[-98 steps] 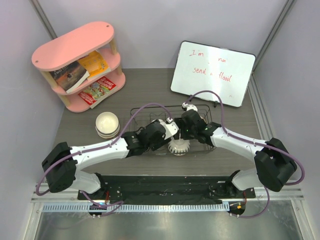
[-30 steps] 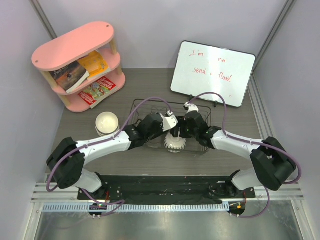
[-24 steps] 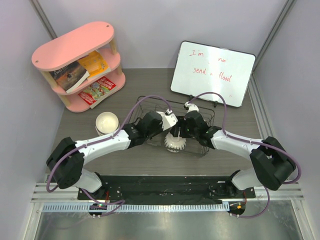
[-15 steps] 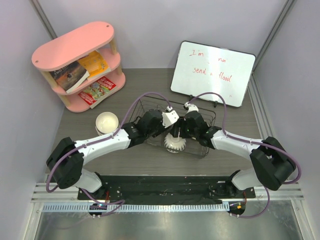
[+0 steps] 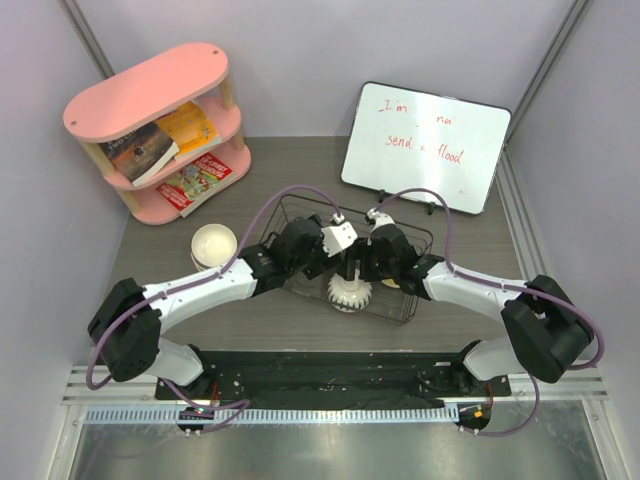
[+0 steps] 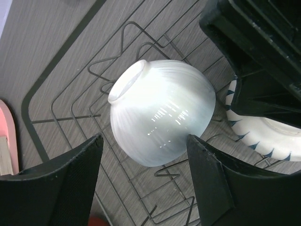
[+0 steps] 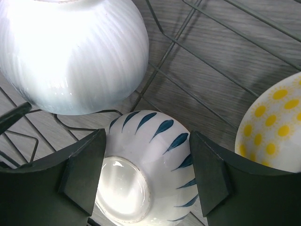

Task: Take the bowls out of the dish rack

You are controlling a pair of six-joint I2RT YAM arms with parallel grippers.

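Note:
The black wire dish rack (image 5: 405, 300) sits mid-table, and both grippers reach into it. In the left wrist view my open left gripper (image 6: 145, 137) flanks the white ribbed bowl (image 6: 162, 113), which lies tilted on the prongs. In the right wrist view my right gripper (image 7: 147, 133) has closed on the upturned blue-and-white bowl (image 7: 155, 155), its fingers (image 7: 211, 169) against its sides. The ribbed bowl (image 7: 70, 56) and the yellow patterned bowl (image 7: 273, 122) lie next to it. From above, the left gripper (image 5: 338, 238) and right gripper (image 5: 362, 262) nearly touch. The cream bowl (image 5: 214, 243) stands on the table to the left. A red sliver (image 6: 96, 221) shows at the frame's bottom edge.
A pink shelf (image 5: 160, 130) with books stands at the far left. A whiteboard (image 5: 425, 145) leans just right of centre, just behind the rack. The right gripper's black body (image 6: 263, 47) crowds the left wrist view beside the ribbed bowl.
Both grippers have moved only a little. The left gripper has moved back and slightly up. The rack has skewed slightly on the table.

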